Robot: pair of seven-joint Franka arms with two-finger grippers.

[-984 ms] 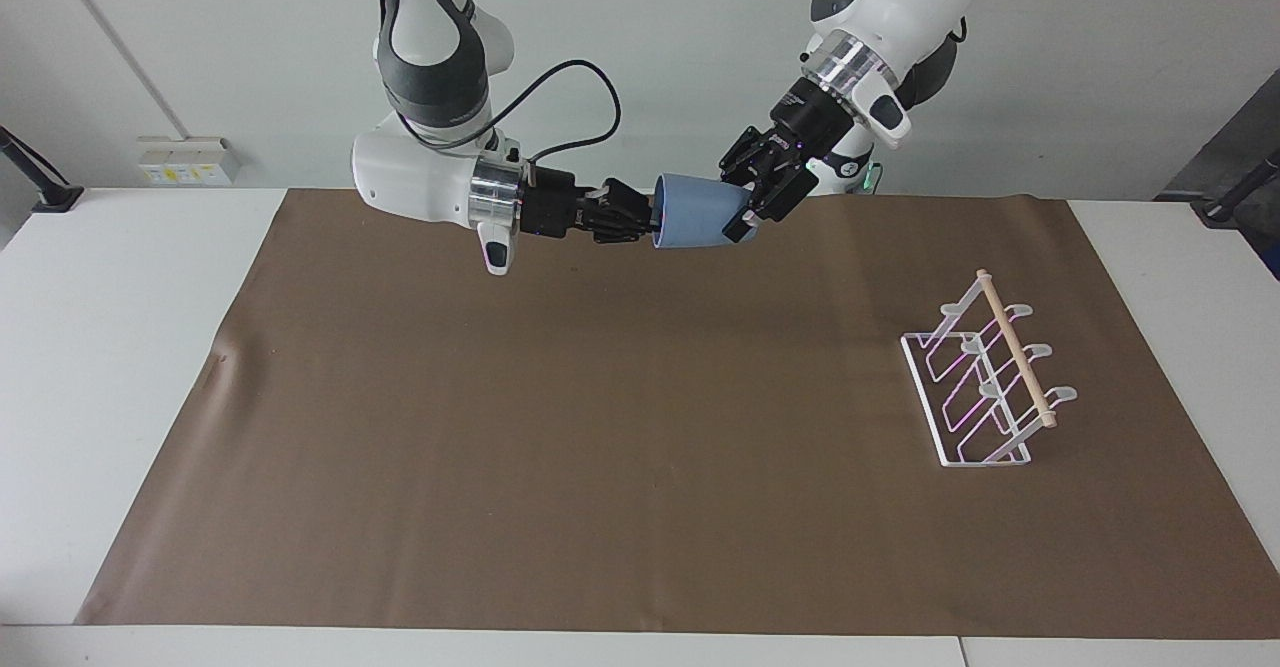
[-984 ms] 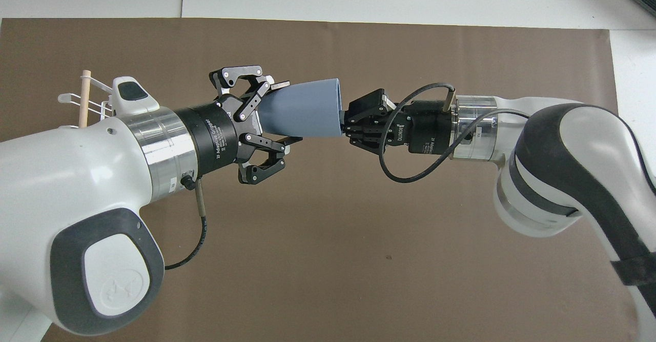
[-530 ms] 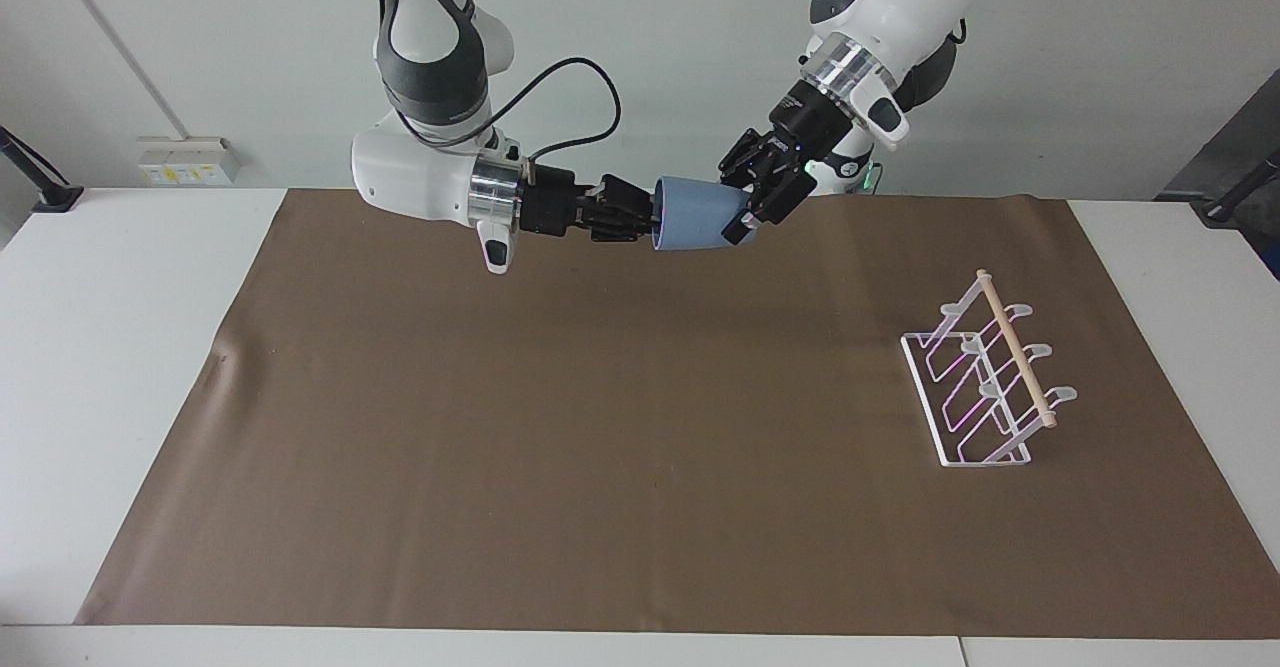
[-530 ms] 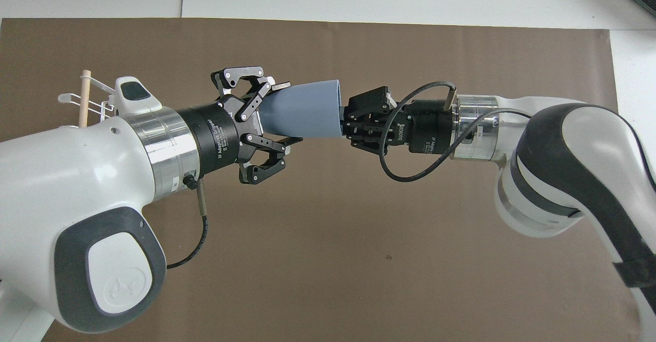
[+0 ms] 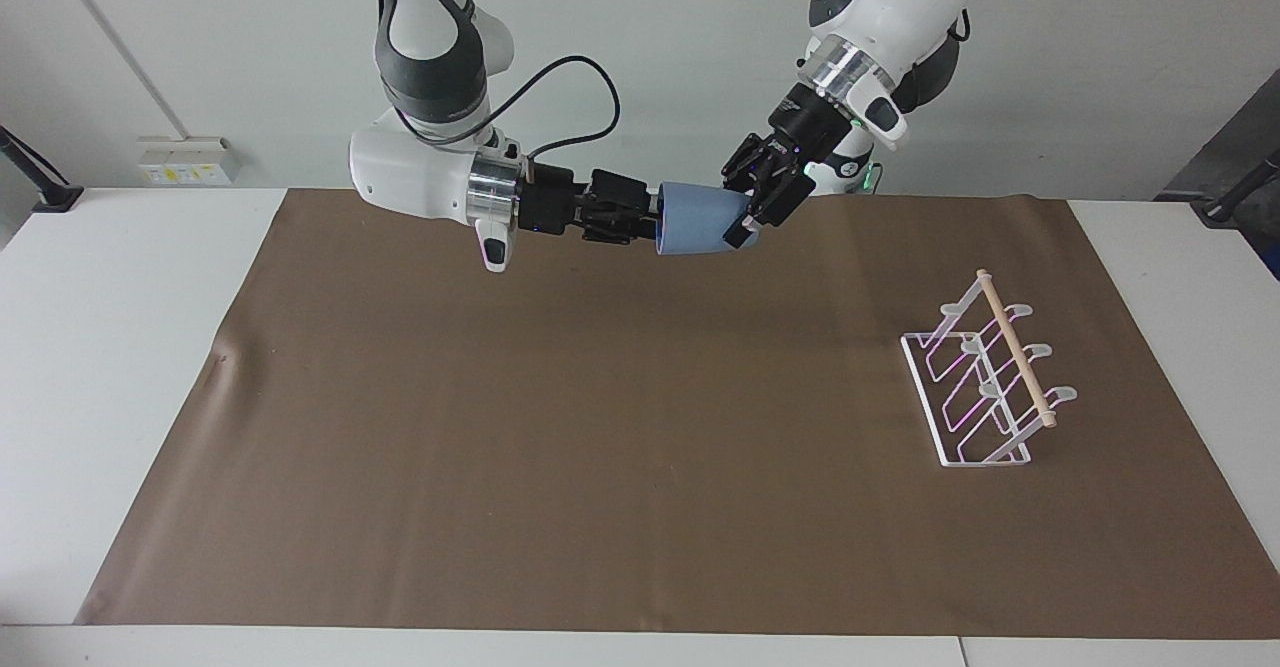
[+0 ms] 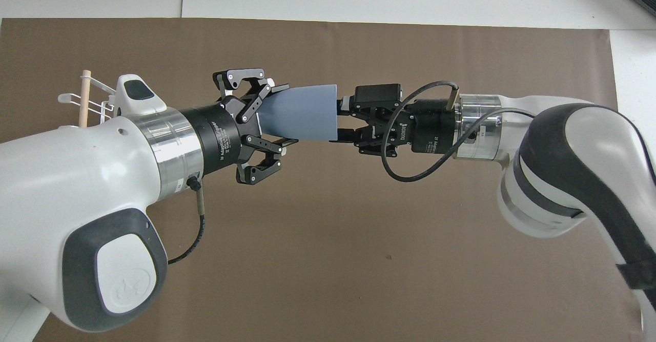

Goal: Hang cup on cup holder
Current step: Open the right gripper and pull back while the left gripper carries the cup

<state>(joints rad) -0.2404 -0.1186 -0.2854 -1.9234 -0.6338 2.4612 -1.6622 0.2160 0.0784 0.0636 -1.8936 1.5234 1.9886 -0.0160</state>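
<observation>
Well, closest to the robots, both arms meet in the air over the brown mat [image 5: 600,447], and the cup [image 5: 695,232] lies on its side between them, clear of the tabletop [image 5: 120,347]. The left gripper [image 5: 745,217] is clamped on the cup's narrow bottom end and seems to carry it. The right gripper [image 5: 645,219] sits at the wide rim with its fingers spread apart; from overhead we see one finger near the middle of the mouth and the other at its lower edge, and we cannot tell whether either one touches the wall. We read this as a handover in which the left arm has the weight and the right one no longer pinches.

Farther from the robots, toward the left arm's end of the tabletop, the cup holder [image 5: 985,377] stands on the mat with nothing on it, its wooden rod up top and every wire loop free. It is well apart from the cup.

So we judge the task roughly midway: the cup is up and in the arm that stands on the holder's side. What is left is for the right gripper to clear the rim, then the carry over to the holder, turning the cup mouth down, and slipping it over a loop.
</observation>
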